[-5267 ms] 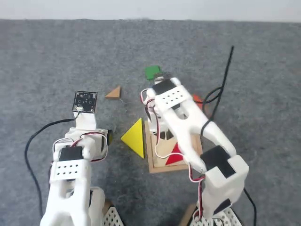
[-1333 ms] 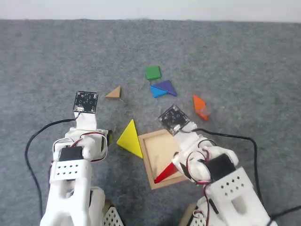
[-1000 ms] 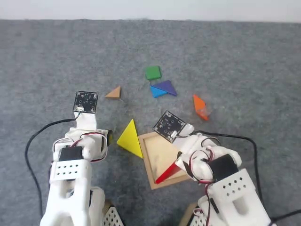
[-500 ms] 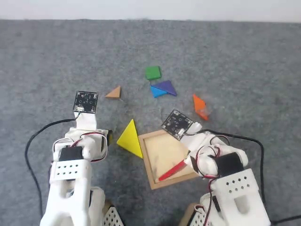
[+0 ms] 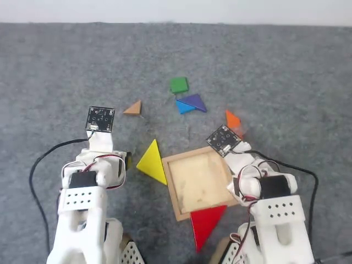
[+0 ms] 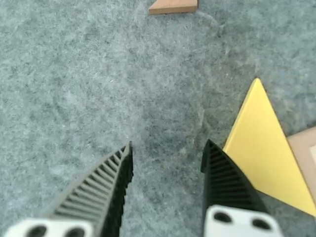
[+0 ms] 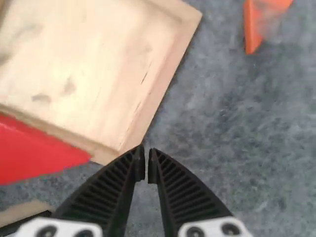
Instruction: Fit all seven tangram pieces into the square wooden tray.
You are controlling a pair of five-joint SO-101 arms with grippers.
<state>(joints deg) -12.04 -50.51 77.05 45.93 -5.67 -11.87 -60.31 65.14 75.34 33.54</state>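
Tray (image 5: 199, 179) bare, red triangle (image 5: 207, 223) lying outside it

Tray sits mid-width on the surface, toward the near edge, w/ no pcs inside. Red triangle lies flat btw tray and the surface's near edge, one side against tray's near rim; can't tell if it rides up on the rim. Right tool (image 7: 146, 158) hangs low just off a tray corner, tips pinched together, holding nothing. Left tool (image 6: 169, 145) hovers spread wide over bare surface just beside yellow triangle (image 5: 154, 162), which lies against tray's side toward the left edge. Orange piece (image 5: 233, 119) is near tray's far-right corner. Green square (image 5: 179, 84), blue triangle (image 5: 184, 106), purple piece (image 5: 195, 100) and tan triangle (image 5: 133, 108) lie nearer the far edge.

Step in hand, as I read it: get red into tray.
- Spread right tool first, then come down w/ one tip each side of the piece; it's thin, so go low.
- Lift fully clear of the rim before moving over; a dragged edge prob catches & tips it.
- Put its right angle in a tray corner, short sides along the walls, leaving room for yellow.
- Let go low & flat.
- Tray may skid if nudged.
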